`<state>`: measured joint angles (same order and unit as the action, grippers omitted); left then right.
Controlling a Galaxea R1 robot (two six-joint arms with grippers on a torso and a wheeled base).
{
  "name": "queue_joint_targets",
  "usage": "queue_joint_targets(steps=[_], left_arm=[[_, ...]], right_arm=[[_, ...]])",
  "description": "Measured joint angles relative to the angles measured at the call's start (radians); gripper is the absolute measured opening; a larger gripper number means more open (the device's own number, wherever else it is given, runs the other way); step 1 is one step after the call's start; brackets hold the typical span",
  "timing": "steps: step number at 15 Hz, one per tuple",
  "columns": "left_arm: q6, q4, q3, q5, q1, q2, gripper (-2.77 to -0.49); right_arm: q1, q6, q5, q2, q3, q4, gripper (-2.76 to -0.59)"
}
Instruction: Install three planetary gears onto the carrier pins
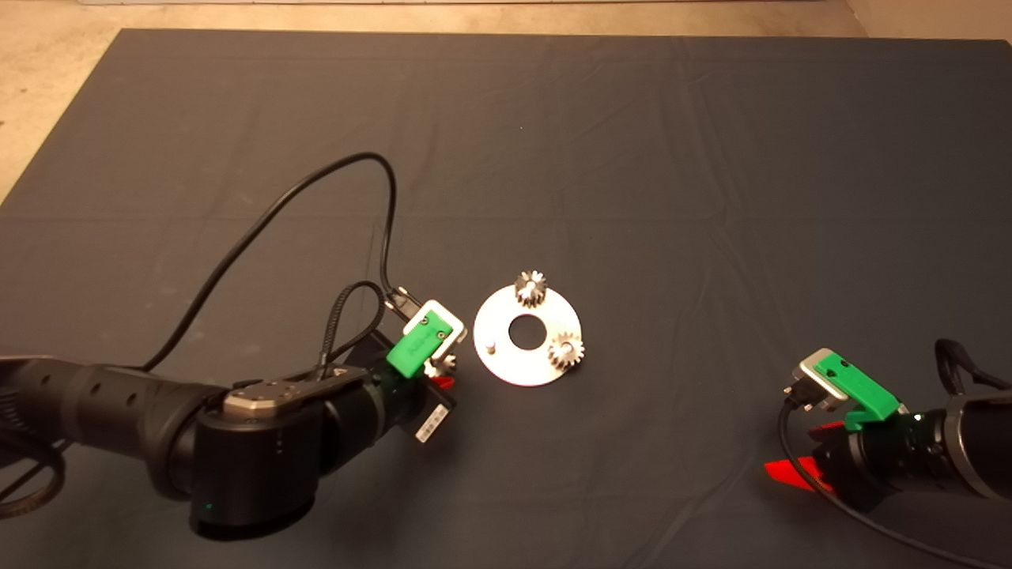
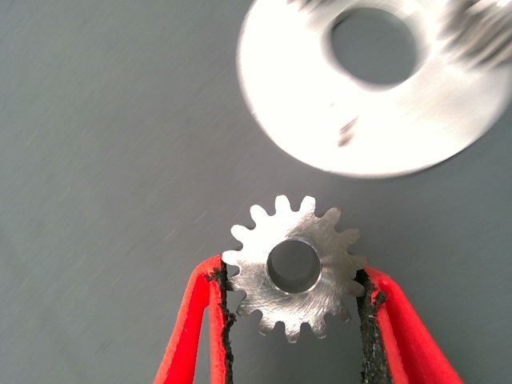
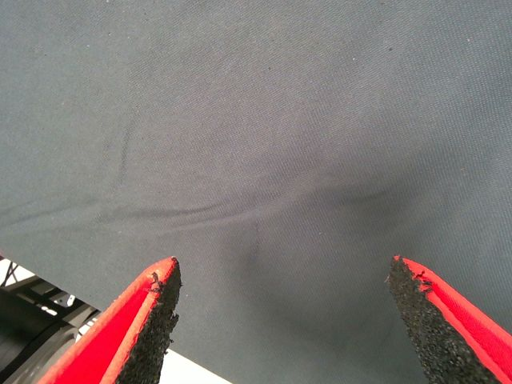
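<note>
Third gear held beside carrier disc
Left gripper (image 2: 294, 298) clamps one planetary gear (image 2: 294, 266) just left of the disc (image 1: 506, 365); two gears (image 1: 531, 288) sit on pins, one pin (image 1: 490, 346) bare; right gripper (image 3: 284, 308) parked, fingers apart

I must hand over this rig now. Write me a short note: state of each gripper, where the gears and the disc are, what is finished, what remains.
Left gripper: shut on the third gear, held flat just beside the carrier disc, on the side of the free pin.
Right gripper: open, holds nothing, parked over the mat at the lower right of the head view.
Done: two gears sit on their pins, one at the disc's far edge, one at its right edge.
Left: one bare pin at the disc's left side. Probably carry the held gear over it, lower it on, release.
</note>
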<state>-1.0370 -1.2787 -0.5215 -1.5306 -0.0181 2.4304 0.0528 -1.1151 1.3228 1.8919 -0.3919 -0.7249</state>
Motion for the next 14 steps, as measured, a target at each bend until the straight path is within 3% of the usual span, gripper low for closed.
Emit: queue_joint_targets(steps=[6,9,14], left_arm=[[0.0,0.019,-0.003,-0.001,-0.013,0.048,-2.56],[0.002,0.019,-0.035,-0.001,-0.028,0.083,-2.56],[0.003,0.021,-0.082,-0.003,-0.03,0.107,-2.56]], right_arm=[[0.0,0.001,0.0,0.0,0.0,0.0,-1.44],[0.0,0.003,0.001,0.0,0.0,0.0,-1.44],[0.0,0.01,0.0,0.0,0.0,0.0,-1.44]])
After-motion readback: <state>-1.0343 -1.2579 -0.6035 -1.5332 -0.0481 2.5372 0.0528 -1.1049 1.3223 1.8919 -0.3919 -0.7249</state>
